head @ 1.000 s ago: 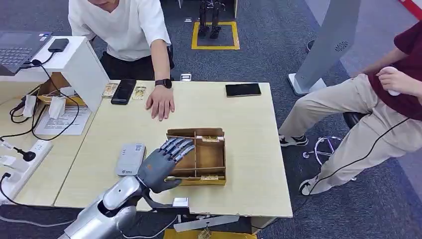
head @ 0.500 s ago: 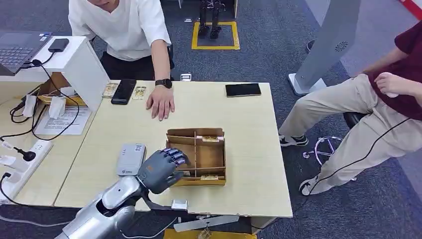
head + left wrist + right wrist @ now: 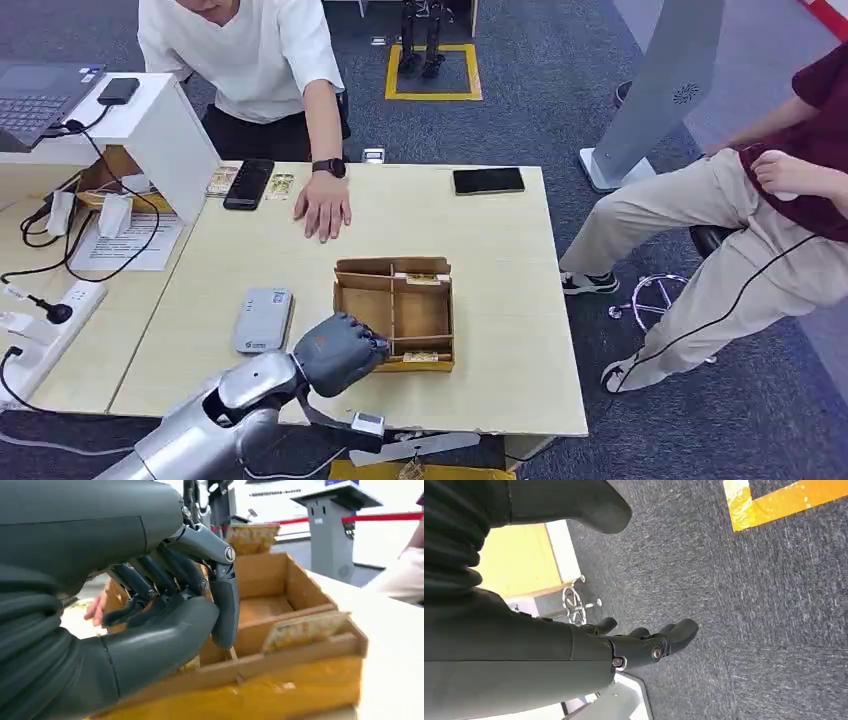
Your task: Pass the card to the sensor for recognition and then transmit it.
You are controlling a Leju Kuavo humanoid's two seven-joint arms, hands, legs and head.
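Cardboard box (image 3: 420, 310) – cards (image 3: 300, 630) propped inside, left hand (image 3: 340, 352) reaching in.

table (image 3: 500, 260): pale wood, on grey carpet (image 3: 560, 110)
box (image 3: 395, 313): cardboard with compartments, centre toward 6 o'clock
card reader (image 3: 262, 320): grey, at 8 o'clock
phone (image 3: 488, 180): black, at 1 o'clock
second phone (image 3: 248, 183): black, at 11 o'clock
person's hand (image 3: 323, 205): flat, at 11 o'clock

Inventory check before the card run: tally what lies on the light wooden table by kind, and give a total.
Black phones: 2, one by the person's hand, one at the far edge
Cardboard divider boxes: 1
Grey card sensors: 1
Small card packs beside the phone: 2
Total: 6
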